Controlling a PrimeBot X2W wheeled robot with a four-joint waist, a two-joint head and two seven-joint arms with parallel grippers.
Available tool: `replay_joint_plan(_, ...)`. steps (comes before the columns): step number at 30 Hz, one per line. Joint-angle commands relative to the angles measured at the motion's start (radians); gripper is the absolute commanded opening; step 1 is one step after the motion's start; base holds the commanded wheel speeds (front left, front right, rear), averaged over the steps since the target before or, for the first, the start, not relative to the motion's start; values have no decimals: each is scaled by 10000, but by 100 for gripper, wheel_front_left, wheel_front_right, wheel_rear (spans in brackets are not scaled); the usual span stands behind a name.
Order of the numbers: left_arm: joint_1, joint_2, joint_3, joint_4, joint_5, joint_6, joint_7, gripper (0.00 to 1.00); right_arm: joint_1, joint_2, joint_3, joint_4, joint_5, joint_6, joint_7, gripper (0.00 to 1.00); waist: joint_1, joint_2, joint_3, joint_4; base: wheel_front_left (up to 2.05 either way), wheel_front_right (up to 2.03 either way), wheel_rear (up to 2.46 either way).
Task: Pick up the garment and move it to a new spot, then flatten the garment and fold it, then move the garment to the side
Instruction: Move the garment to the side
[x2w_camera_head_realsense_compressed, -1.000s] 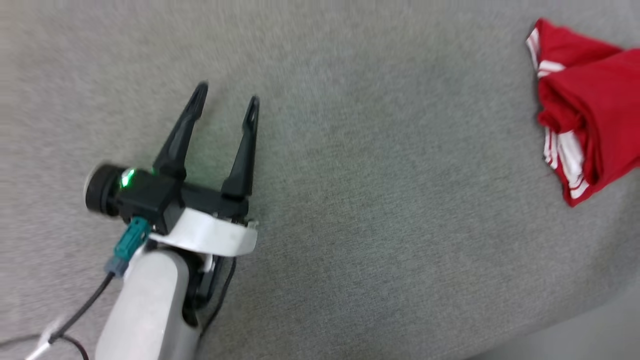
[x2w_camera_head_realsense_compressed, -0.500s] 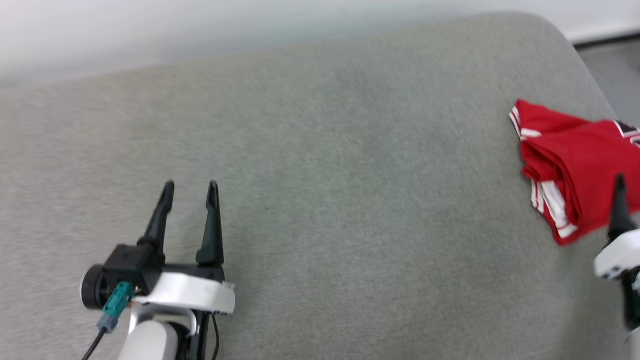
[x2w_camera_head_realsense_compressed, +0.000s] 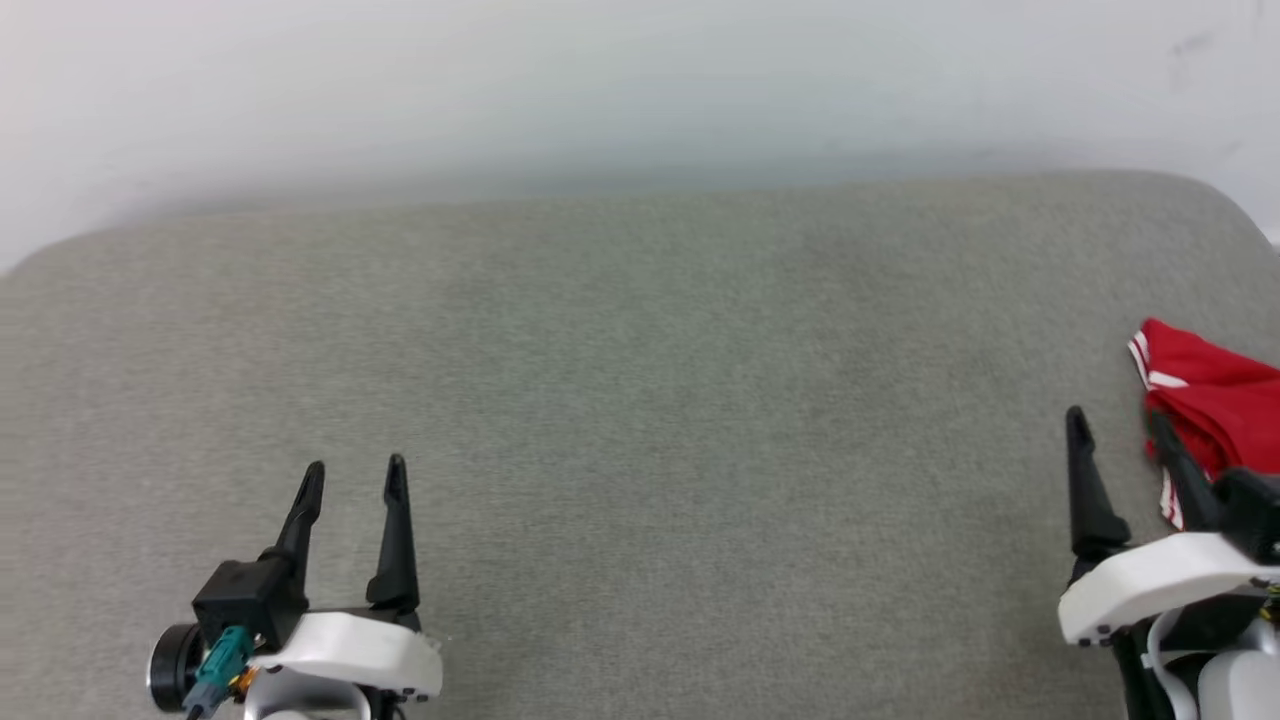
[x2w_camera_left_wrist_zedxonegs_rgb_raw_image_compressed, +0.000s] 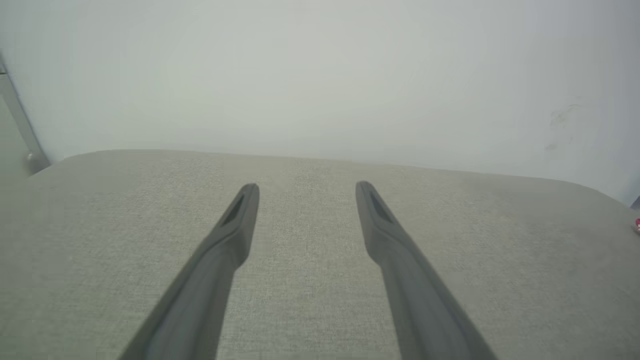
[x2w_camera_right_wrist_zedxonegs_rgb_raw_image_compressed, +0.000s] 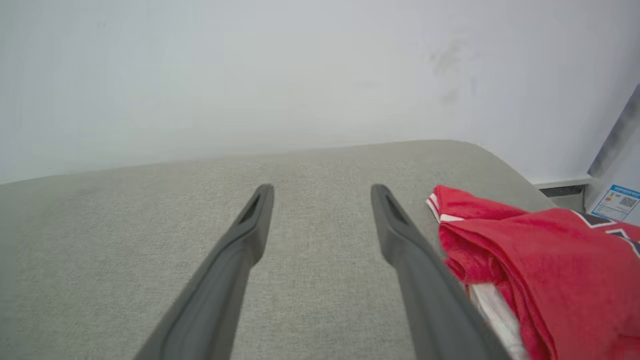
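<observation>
garment (x2w_camera_head_realsense_compressed: 1210, 400): bunched in folds at the right end of the cushion (x2w_camera_head_realsense_compressed: 640, 400), cut off by my head view's edge.
handling: I judge it light, thin, floppy; lifting one layer would unfold it. I'd pinch the thick folded edge by the white sleeve (x2w_camera_right_wrist_zedxonegs_rgb_raw_image_compressed: 492, 302).
right gripper (x2w_camera_head_realsense_compressed: 1117, 418): spread wide, empty; its right jaw high above the cushion, overlapping the garment's left edge only in my head view, no contact.
left gripper (x2w_camera_head_realsense_compressed: 356, 466): spread wide, empty, over bare cushion, well apart from the garment.
views: right wrist adds dark print (x2w_camera_right_wrist_zedxonegs_rgb_raw_image_compressed: 595, 220) on the cloth and a label (x2w_camera_right_wrist_zedxonegs_rgb_raw_image_compressed: 617, 201) past the cushion; head view has both grippers together.
</observation>
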Motion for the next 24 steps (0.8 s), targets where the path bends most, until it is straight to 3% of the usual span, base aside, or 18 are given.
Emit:
replay_joint_plan(1, 176, 79, 96, 90, -50, -11, -52, 100, 319, 75, 151, -269, -5, -8, 29, 100, 2, -1, -412, 383, 0, 0, 0)
replay_joint_plan(14, 670, 140, 161, 563, 25, -374, -71, 100, 1861, 125, 697, -2400, -122, -8, 544, 100, 2, -1, -963, 469, 0, 0, 0)
replay_joint_plan(24, 590, 103, 124, 815, 189, -528, -73, 100, 2360, 126, 1067, -3016, 6, -8, 747, 100, 2, -1, -1089, 353, 0, 0, 0)
